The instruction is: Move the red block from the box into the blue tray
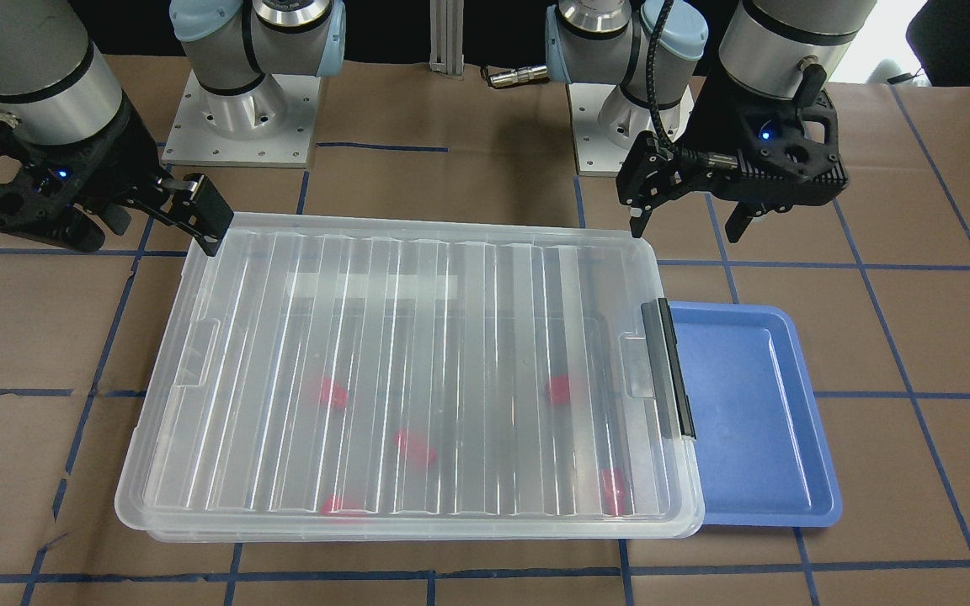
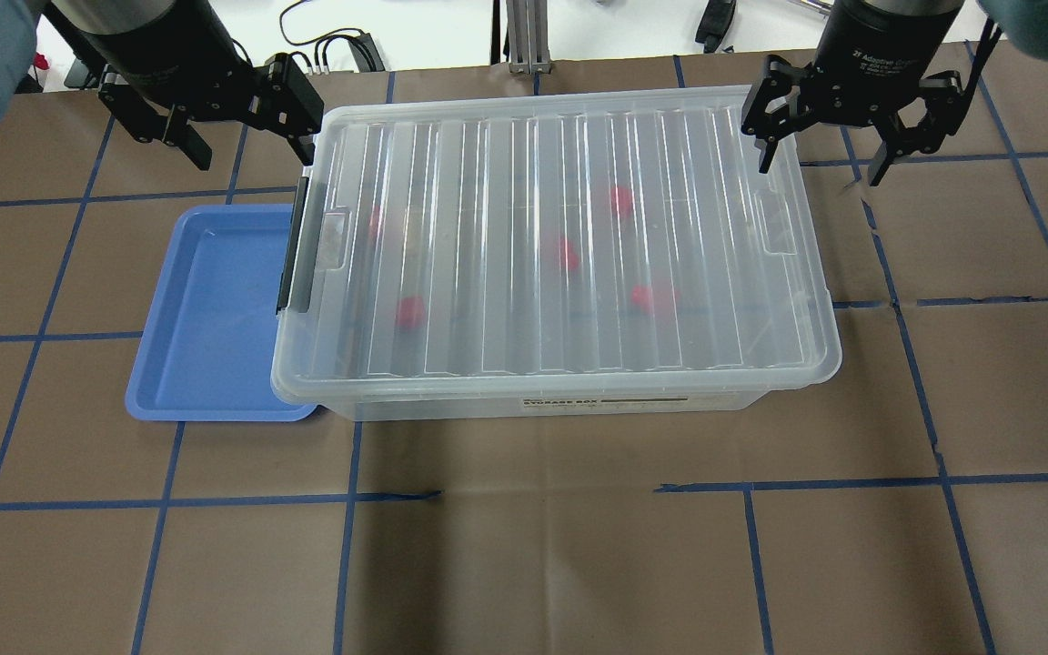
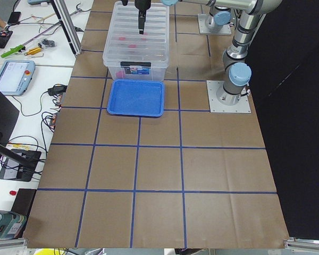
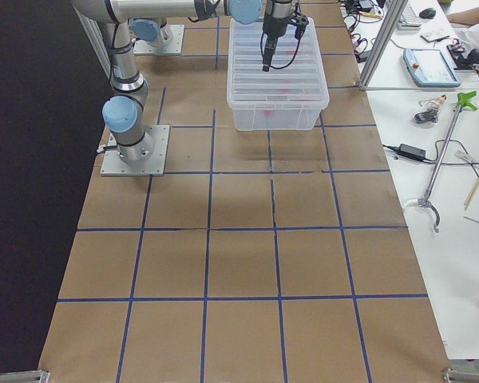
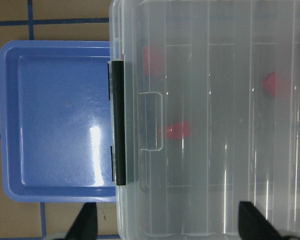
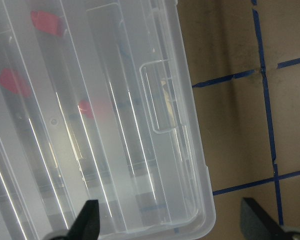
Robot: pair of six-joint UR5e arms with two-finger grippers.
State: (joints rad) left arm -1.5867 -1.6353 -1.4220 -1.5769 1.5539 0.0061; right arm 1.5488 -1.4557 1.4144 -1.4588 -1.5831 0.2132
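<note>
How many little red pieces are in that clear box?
5 red blocks in the box: two by the latch end, one central, two toward the other end. The lid may hide more.

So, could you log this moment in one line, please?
box: closed; red blocks: inside; blue tray: empty; left claw: open, unladen; right claw: open, unladen

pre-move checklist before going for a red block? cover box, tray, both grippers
1. Lid off the box: not ok, it is on.
2. Black latch bar released: cannot tell.
3. Red blocks reachable: not ok, five show only through the lid.
4. Blue tray ready: ok, nothing shows in it; it lies at the box's latch end.
5. Left gripper open, empty: ok.
6. Right gripper open, empty: ok.
</note>
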